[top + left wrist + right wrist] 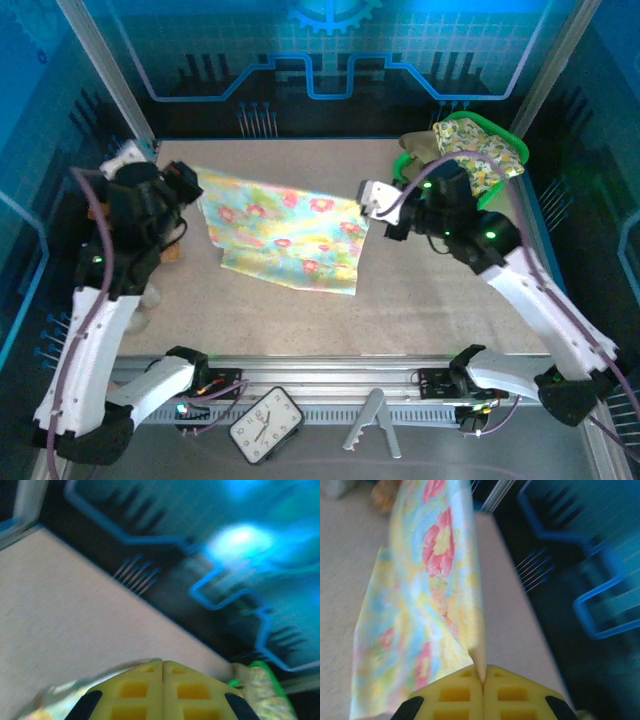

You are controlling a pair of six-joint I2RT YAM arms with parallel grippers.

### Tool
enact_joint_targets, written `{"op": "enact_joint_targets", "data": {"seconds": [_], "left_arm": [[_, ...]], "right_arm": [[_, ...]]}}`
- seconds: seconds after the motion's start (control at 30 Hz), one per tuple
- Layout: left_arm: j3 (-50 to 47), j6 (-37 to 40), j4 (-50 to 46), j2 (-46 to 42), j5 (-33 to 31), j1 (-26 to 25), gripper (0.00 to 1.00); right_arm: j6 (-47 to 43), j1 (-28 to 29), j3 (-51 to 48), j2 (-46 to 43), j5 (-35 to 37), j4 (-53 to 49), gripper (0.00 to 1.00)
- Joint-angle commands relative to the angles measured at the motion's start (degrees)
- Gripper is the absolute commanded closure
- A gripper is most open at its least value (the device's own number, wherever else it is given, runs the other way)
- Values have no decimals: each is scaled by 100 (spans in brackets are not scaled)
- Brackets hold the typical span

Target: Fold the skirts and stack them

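A floral skirt (290, 230), yellow with pink and blue blooms, hangs stretched between my two grippers above the table, its lower edge drooping toward the tabletop. My left gripper (197, 190) is shut at the skirt's left top corner; in the left wrist view the closed fingertips (163, 662) have a pale cloth edge (65, 700) beside them. My right gripper (368, 200) is shut on the right top corner, and the skirt (430, 590) runs away from the pinched fold at the fingertips (483, 672). A second floral cloth (480, 150) lies in the green basket (408, 162).
The green basket stands at the back right corner, with an olive cloth (418, 145) at its left rim. A brown plush toy (172, 255) and a grey one (150, 296) lie by the left arm. A clock (265, 425) rests on the rail in front.
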Motion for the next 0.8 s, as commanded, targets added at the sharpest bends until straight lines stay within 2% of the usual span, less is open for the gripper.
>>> {"op": "enact_joint_targets", "data": {"seconds": [0.0, 0.07, 0.2, 0.33, 0.47, 0.5, 0.63, 0.77], "left_arm": [[896, 917, -23, 158, 934, 63, 100], [1313, 1016, 18, 168, 1271, 63, 100], [1780, 1108, 87, 49, 2009, 63, 100], [1674, 858, 43, -233, 2672, 62, 100], [1353, 489, 61, -352, 3011, 63, 100], [1279, 473, 18, -337, 2921, 63, 100], [866, 534, -251, 20, 1756, 63, 100], [642, 731, -317, 998, 424, 71, 100]], "right_arm": [[-250, -81, 514, -315, 298, -493, 100], [-338, -84, 779, -477, 212, -552, 100], [-291, -72, 1134, -835, -405, -753, 100], [-126, -63, 914, -1306, -882, -592, 100], [-61, -63, 373, -1504, -842, -180, 100], [-85, -72, 247, -1494, -785, -82, 100], [-277, -345, -392, -1161, -693, 497, 100], [86, -1375, -777, -186, -1547, 1238, 100]]}}
